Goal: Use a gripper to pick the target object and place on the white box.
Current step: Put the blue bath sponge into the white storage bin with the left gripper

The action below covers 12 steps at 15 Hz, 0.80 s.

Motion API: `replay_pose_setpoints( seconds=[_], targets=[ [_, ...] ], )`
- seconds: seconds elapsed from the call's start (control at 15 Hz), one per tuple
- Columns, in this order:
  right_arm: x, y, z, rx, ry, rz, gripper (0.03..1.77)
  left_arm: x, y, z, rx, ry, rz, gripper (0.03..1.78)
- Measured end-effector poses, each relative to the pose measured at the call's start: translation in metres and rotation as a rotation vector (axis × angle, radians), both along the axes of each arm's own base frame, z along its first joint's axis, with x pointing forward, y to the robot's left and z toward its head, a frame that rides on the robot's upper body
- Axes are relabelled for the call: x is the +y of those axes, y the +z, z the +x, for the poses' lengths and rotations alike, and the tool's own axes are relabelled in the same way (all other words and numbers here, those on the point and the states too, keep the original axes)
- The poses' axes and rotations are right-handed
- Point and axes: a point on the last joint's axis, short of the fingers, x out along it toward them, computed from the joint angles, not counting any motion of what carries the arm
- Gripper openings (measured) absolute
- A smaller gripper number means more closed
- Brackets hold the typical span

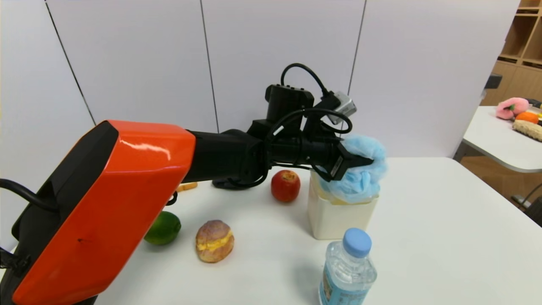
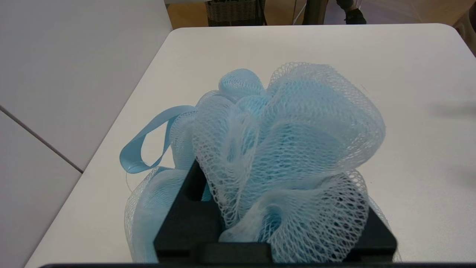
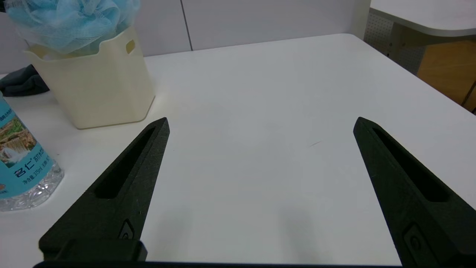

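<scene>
Resting on the rim of the white box (image 1: 338,220), the blue bath pouf (image 1: 360,178) bulges above the opening, and its ribbon loop (image 2: 148,137) hangs out to one side. The left gripper (image 1: 360,163) reaches in level from the left of the box, its black fingers (image 2: 193,216) buried in the netting on both sides of the pouf. The mesh fills the gap between them, so whether they are pinching it or have let go cannot be told.

The box stands on a white table (image 1: 444,220). Just left of the box sits a red apple (image 1: 286,185). In front of the box, nearer the robot, is a water bottle (image 1: 348,271) with a blue cap. Further left of the box lie a bread roll (image 1: 214,240) and a green lime (image 1: 164,228).

The right gripper (image 3: 260,126) is parked low to the right of the box, well apart from it, with its two pointed fingers spread wide over bare table and nothing between them.
</scene>
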Motion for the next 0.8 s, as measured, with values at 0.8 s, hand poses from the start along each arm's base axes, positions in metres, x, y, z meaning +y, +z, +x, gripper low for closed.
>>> replay_pose_setpoints(
  seconds=[0.8],
  targets=[
    [0.0000,0.0000,0.0000,0.000,0.000,-0.001,1.71,0.0054,0.0006,-0.0054,0.034,0.001,0.032,1.50]
  ],
)
